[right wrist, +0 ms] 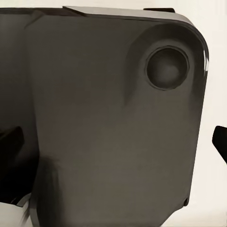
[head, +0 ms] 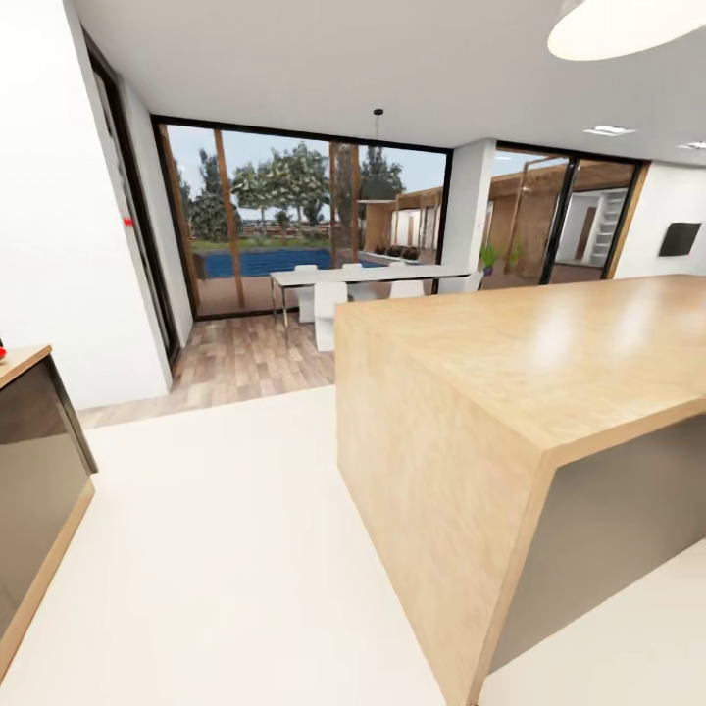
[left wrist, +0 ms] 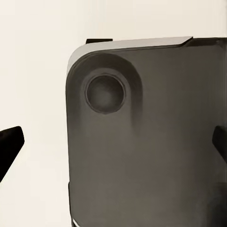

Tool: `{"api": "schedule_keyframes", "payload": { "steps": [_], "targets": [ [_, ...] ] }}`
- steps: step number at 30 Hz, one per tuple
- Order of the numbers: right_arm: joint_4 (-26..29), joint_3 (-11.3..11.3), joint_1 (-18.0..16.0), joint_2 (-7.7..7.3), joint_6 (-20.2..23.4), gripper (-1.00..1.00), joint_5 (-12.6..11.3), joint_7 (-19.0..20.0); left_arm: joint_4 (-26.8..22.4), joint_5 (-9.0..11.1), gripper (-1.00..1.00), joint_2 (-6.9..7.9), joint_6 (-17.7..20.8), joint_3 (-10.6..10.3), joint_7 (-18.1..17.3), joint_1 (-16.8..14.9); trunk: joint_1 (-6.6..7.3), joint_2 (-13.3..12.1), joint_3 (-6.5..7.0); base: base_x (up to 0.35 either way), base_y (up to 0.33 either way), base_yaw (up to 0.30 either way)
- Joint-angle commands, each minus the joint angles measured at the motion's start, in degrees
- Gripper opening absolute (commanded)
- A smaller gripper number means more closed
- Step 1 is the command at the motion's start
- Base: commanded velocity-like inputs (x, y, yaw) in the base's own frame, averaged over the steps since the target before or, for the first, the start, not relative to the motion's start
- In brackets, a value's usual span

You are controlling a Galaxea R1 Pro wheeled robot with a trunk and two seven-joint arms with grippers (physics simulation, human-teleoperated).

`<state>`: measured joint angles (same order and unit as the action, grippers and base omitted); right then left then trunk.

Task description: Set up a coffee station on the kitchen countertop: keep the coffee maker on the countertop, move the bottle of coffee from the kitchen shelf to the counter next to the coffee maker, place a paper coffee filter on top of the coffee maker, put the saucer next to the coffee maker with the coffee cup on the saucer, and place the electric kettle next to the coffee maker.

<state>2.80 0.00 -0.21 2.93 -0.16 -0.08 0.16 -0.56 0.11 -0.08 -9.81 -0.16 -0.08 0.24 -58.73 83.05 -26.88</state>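
None of the five coffee things is in front of me at this moment, so I judge that the task is at an early or a travelling stage: I see no coffee maker, no bottle, no filter, no saucer with cup and no kettle, and I cannot say where they stand. From my head I look across a pale floor towards a big wooden island desk, whose top carries nothing that I can make out. At my left there is the corner of a dark cabinet with a wooden top, and on its edge a small red thing that is too much cut off to name. Farther away stand a white dining table with white chairs and a wide glass door to a garden. My left fingers are spread apart and hold nothing; between them I see the dark grey base of my own body over the floor. My right fingers are spread in the same way, also holding nothing. All placing work seems to be left. For driving, the island corner near me is the thing that could stand in my way.
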Motion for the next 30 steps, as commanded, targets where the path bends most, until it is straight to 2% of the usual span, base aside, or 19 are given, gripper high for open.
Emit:
{"api": "schedule_keyframes", "payload": {
  "steps": [1,14,18,21,30],
  "targets": [
    [0.01,0.00,-0.03,-0.01,-0.02,1.00,-0.01,0.02,-0.06,0.05,1.00,0.05,-0.16,-0.01,-0.01,-0.01,0.00,0.02,-0.04,0.000,0.000,-0.264],
    [0.98,-0.26,-0.01,-0.40,-0.03,1.00,-0.09,-0.05,-0.06,0.33,1.00,-0.05,-0.21,0.11,-0.01,0.02,0.00,0.02,-0.04,0.000,0.000,-0.266],
    [2.86,-0.35,-0.03,-1.35,-0.02,1.00,-0.13,0.00,0.00,0.50,1.00,-0.09,-0.13,0.43,-0.18,0.03,0.00,0.02,-0.04,0.000,0.000,-0.266],
    [3.56,-0.36,-0.05,-1.48,-0.02,1.00,-0.16,0.01,0.02,0.51,1.00,-0.13,-0.12,0.33,-0.38,0.03,0.00,0.02,-0.04,0.000,0.000,-0.265],
    [3.96,-0.36,-0.06,-1.44,-0.34,1.00,-0.20,0.10,0.18,0.62,1.00,-0.04,0.42,0.63,-0.15,0.11,1.98,-3.59,1.35,0.000,0.000,-0.255]
  ]
}}
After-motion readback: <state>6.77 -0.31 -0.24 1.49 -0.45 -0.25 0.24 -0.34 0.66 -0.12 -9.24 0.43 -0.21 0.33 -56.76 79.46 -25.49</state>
